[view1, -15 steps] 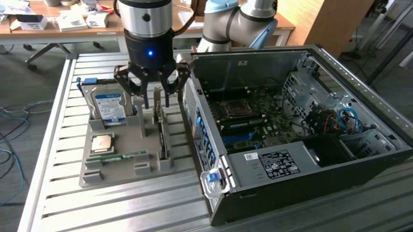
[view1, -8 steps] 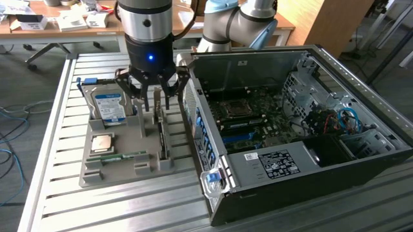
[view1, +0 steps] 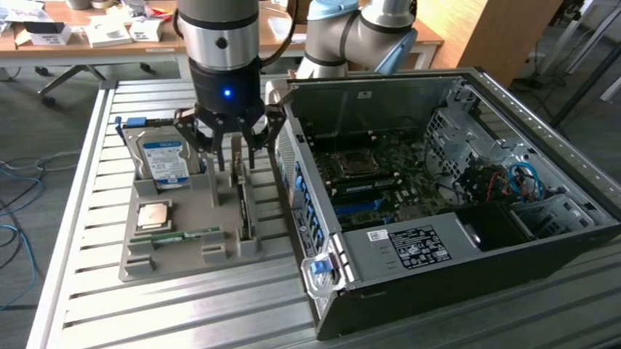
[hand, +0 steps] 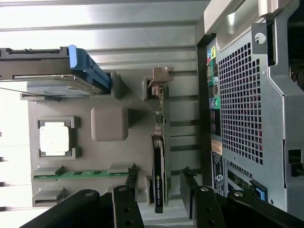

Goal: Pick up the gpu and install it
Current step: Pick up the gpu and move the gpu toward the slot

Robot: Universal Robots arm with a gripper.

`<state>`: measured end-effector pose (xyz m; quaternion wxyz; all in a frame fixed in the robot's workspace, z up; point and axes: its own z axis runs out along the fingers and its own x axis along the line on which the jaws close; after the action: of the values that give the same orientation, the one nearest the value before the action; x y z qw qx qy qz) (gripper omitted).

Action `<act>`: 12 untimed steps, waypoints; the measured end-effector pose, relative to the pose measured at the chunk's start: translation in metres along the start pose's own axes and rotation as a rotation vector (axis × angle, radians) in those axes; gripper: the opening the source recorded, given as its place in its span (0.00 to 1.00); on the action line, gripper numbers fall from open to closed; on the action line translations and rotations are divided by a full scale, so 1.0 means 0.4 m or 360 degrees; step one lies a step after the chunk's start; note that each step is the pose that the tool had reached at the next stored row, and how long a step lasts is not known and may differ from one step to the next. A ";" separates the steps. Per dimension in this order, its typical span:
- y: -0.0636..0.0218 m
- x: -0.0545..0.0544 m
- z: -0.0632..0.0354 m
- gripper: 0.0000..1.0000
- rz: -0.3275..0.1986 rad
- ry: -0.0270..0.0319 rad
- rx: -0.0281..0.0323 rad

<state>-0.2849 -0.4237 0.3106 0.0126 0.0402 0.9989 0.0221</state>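
The gpu point(view1: 243, 203) is a thin black card standing on its edge in a slot of the grey parts tray point(view1: 194, 256), right beside the open computer case point(view1: 441, 240). My gripper point(view1: 235, 154) hangs straight above the card's far end, open. In the wrist view the gpu point(hand: 158, 156) runs edge-on between my two fingers point(hand: 131, 178), with a gap on each side. Its metal bracket end point(hand: 161, 76) points away from my gripper point(hand: 159, 183). Nothing is held.
On the tray point(hand: 118, 152) also sit a hard drive point(view1: 163, 158) with a blue-white label, a square processor point(view1: 155, 216) and a narrow memory stick point(view1: 179, 235). The case's motherboard point(view1: 374, 182) lies exposed. A slatted metal table point(view1: 185, 313) carries everything. Desks stand behind.
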 end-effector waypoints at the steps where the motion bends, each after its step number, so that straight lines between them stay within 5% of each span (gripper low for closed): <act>1: 0.000 0.000 0.003 0.49 0.0000 0.00000 0.00000; 12: -0.001 0.001 0.030 0.49 0.0000 -0.00001 -0.00002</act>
<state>-0.2849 -0.4237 0.2988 0.0126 0.0402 0.9989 0.0221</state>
